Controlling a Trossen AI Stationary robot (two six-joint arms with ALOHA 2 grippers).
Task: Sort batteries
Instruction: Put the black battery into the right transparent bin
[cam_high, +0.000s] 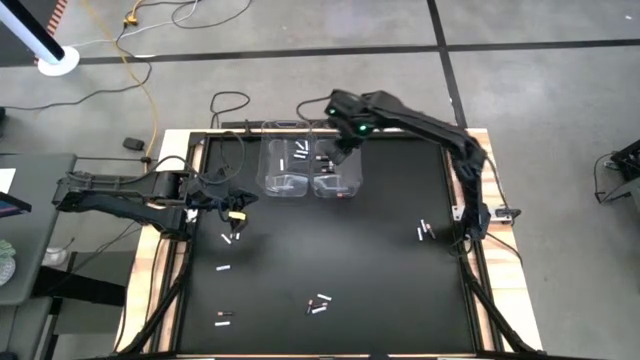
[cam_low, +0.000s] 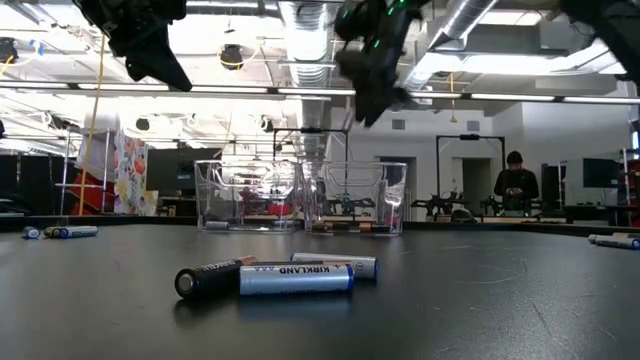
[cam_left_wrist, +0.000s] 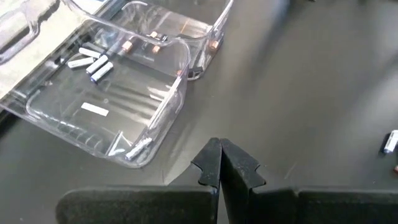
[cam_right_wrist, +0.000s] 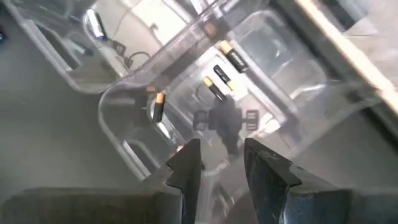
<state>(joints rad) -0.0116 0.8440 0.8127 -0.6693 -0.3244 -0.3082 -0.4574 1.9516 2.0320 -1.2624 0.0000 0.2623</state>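
The right gripper (cam_right_wrist: 221, 163) hangs over the right clear bin (cam_high: 338, 168), its 2 fingers (cam_right_wrist: 186, 165) standing a narrow gap apart with nothing between them; it touches neither the bin nor any battery. In the low view it hovers above the bins (cam_low: 372, 75), clear of their rims. The left gripper (cam_left_wrist: 221, 163) has its fingertips pressed together, empty, above the bare mat near the left clear bin (cam_left_wrist: 155, 118); seen from above it sits at the table's left side (cam_high: 232, 205).

The 2 bins stand side by side, touching, near the table's far edge. The left bin (cam_high: 283, 165) holds several white batteries (cam_left_wrist: 93, 64), a cluster at one end and a single one in a corner. The right bin holds dark batteries with copper-coloured ends (cam_right_wrist: 225, 68), 3 lying together and another apart near a wall.

Loose batteries lie scattered on the black mat (cam_high: 400, 250): a few just beside the left gripper (cam_high: 232, 237), a small group near the front centre (cam_high: 318, 303), a pair toward the right side (cam_high: 425, 232), and singles along the left front (cam_high: 223, 320).
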